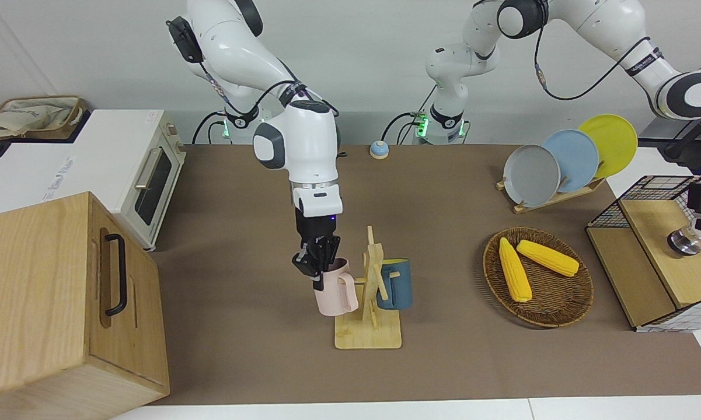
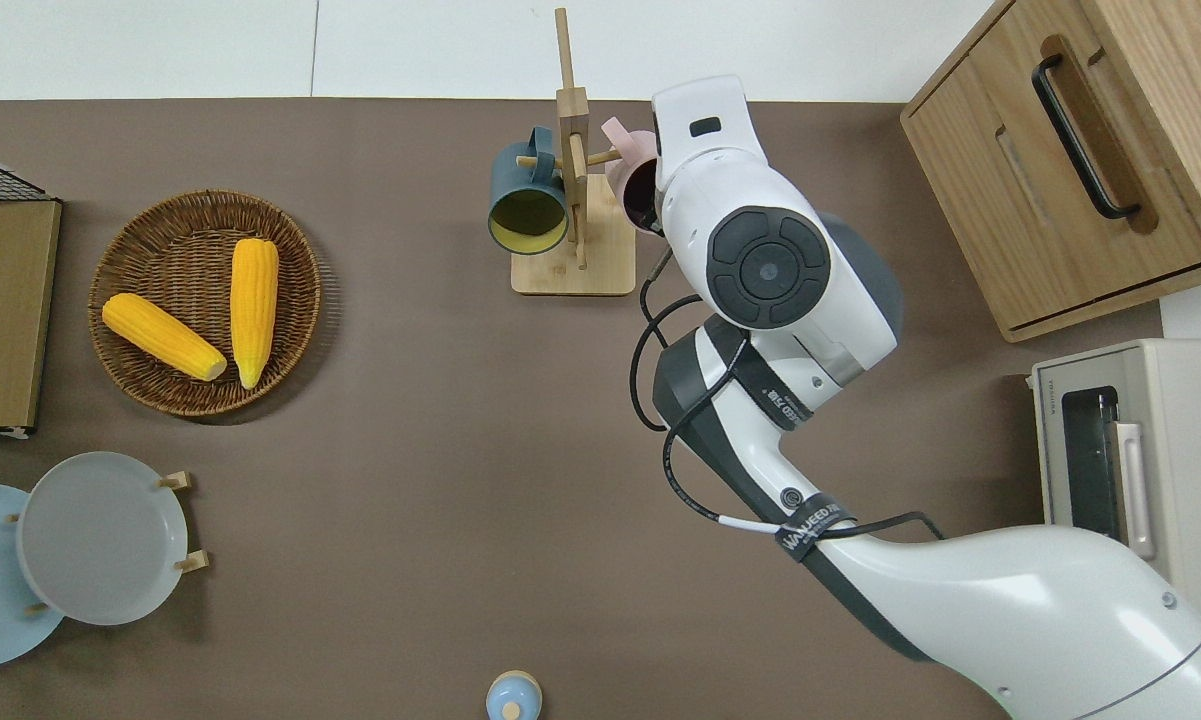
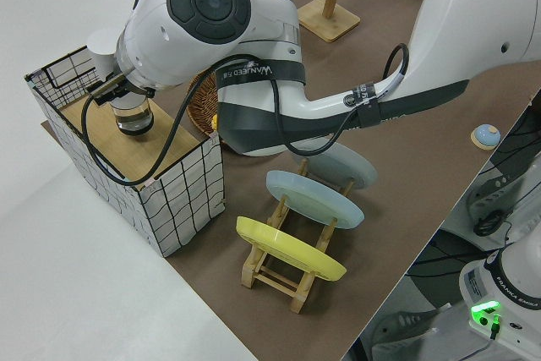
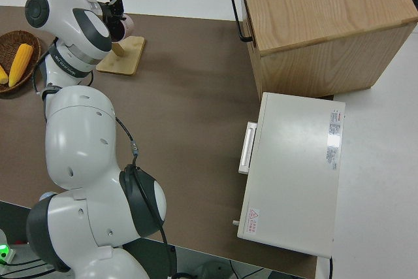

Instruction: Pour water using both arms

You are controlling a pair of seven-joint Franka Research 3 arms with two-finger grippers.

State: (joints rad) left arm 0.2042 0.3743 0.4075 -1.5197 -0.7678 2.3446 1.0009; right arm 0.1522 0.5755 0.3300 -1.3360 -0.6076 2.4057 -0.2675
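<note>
My right gripper (image 1: 318,265) is shut on the rim of a pink mug (image 1: 334,291), which sits tilted against the wooden mug rack (image 1: 368,335) with its handle at a peg. A dark blue mug (image 1: 396,286) hangs on the rack's opposite side. In the overhead view the right arm (image 2: 760,270) covers most of the pink mug (image 2: 632,175). My left gripper (image 3: 110,92) is closed around a clear glass (image 3: 133,116) standing on the wooden top inside the wire basket (image 3: 182,200). It holds the glass. Water is out of view.
A wicker basket (image 1: 537,318) with two corn cobs lies toward the left arm's end. A plate rack (image 1: 560,160) holds grey, blue and yellow plates. A toaster oven (image 1: 152,175) and a wooden cabinet (image 1: 64,303) stand at the right arm's end. A small blue bell (image 1: 379,150) sits near the robots.
</note>
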